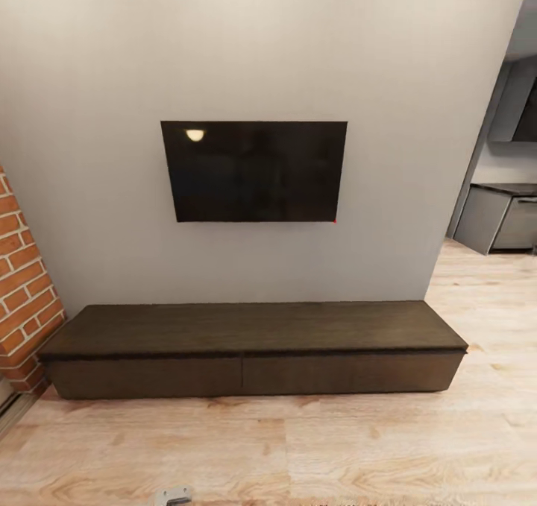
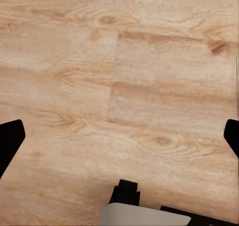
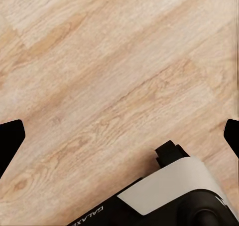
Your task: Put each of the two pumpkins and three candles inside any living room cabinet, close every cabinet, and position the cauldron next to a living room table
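Observation:
The cabinet [image 1: 253, 349], a long low dark-brown wood unit, stands against the grey wall in the head view with both drawer fronts shut and its top bare. My left gripper [image 2: 119, 136] hangs over bare wood floor, its dark fingertips [image 2: 10, 141] far apart at the picture's edges, open and empty. My right gripper [image 3: 119, 136] is likewise open over the floor, one fingertip [image 3: 10, 138] at each side. Pumpkins, candles and cauldron are out of view.
A black TV [image 1: 253, 171] hangs on the wall above the cabinet. A red brick column [image 1: 22, 290] stands at the left. A doorway at the right leads to grey kitchen units [image 1: 496, 219]. Parts of the robot base [image 3: 169, 191] show under the wrists.

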Robot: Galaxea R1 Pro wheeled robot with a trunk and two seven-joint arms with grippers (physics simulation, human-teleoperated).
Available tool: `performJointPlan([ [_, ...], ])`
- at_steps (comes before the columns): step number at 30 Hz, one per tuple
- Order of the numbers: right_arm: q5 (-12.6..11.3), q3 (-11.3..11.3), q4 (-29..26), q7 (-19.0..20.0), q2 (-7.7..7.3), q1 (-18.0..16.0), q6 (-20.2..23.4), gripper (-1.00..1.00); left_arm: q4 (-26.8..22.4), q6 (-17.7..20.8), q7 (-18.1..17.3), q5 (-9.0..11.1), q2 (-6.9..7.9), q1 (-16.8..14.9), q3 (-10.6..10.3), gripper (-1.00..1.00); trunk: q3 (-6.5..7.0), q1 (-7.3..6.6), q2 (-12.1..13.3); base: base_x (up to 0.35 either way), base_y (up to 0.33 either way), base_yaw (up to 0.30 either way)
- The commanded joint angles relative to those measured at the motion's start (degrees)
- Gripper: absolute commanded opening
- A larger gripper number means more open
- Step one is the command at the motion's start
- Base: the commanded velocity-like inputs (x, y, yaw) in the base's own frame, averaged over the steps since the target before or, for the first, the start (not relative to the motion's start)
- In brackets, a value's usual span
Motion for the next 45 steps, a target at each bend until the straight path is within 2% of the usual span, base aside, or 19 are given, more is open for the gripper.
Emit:
performJointPlan([
  [1, 0.0, -0.01, 0.0, 0.01, -0.02, 0.0, -0.01, 1.0, 0.18, -0.28, 0.0, -0.01, 0.0, 0.0, -0.02, 1.0, 0.0, 0.0, 0.0, 0.0, 0.0, -0.279],
  [7, 0.03, 0.02, 0.02, 0.03, -0.04, 0.0, -0.55, 1.0, 1.49, -1.35, 0.06, 0.03, 0.0, 0.03, 0.0, 1.0, -0.03, 0.0, 0.0, 0.0, 0.0, -0.279],
  [13, 1.68, 0.1, 1.98, -1.39, 0.87, 1.98, -0.44, 1.0, 3.42, -3.21, 1.24, -1.87, -1.94, -0.29, -0.52, 1.0, -0.03, 0.0, 0.0, 0.0, 0.0, 0.0],
  [16, 1.72, 0.35, 2.96, -1.12, 1.5, 2.88, -0.52, 1.0, 3.93, -2.29, 1.2, -1.7, -2.75, -0.28, -0.29, 1.0, -0.03, 0.0, 0.0, 0.0, 0.0, 0.0],
  [21, 1.61, 0.54, 3.03, -0.97, 1.68, 3.05, -0.51, 1.0, 3.32, -0.85, 1.21, -1.4, -2.87, -0.28, -0.08, 1.0, -0.03, 0.0, 0.0, 0.0, 0.0, 0.0],
  [29, 0.67, 0.13, 0.57, -0.83, 1.98, 1.9, 1.48, 1.0, 0.74, 1.71, 1.13, 0.74, -2.77, -0.66, -0.07, 1.0, -0.03, 0.0, 0.0, 0.0, 0.0, 0.0],
  [34, -0.94, -0.23, -1.05, 0.7, 2.51, 1.07, 3.08, 1.0, -0.86, 3.32, 1.08, 2.31, -2.44, -0.7, -0.17, 1.0, -0.03, 0.0, 0.0, 0.0, 0.0, 0.0],
  [39, -2.5, -0.29, -2.67, 1.23, 1.86, -0.58, 4.69, 1.0, -2.47, 4.92, 1.12, 3.89, -2.38, -0.77, -0.1, 1.0, -0.03, 0.0, 0.0, 0.0, 0.0, 0.0],
  [40, -22.56, -0.33, -22.62, 1.27, 1.84, -0.93, 14.36, 1.0, -27.93, 38.0, 1.12, 10.08, -2.38, -0.81, -0.1, 1.0, -0.03, 0.0, 0.0, 0.0, 0.0, 0.0],
  [41, -23.89, -0.37, -22.65, 1.35, 2.0, -1.08, 14.04, 1.0, -28.06, 38.14, 1.12, 10.11, -2.38, -0.89, -0.11, 1.0, -0.03, 0.0, 0.0, 0.0, 0.0, 0.0],
  [45, -25.26, -0.37, -22.64, 1.43, 2.42, -1.26, 11.87, 1.0, -28.22, 38.41, 1.13, 10.14, -2.39, -1.04, -0.1, 1.0, -0.03, 0.0, 0.0, 0.0, 0.0, 0.0],
])
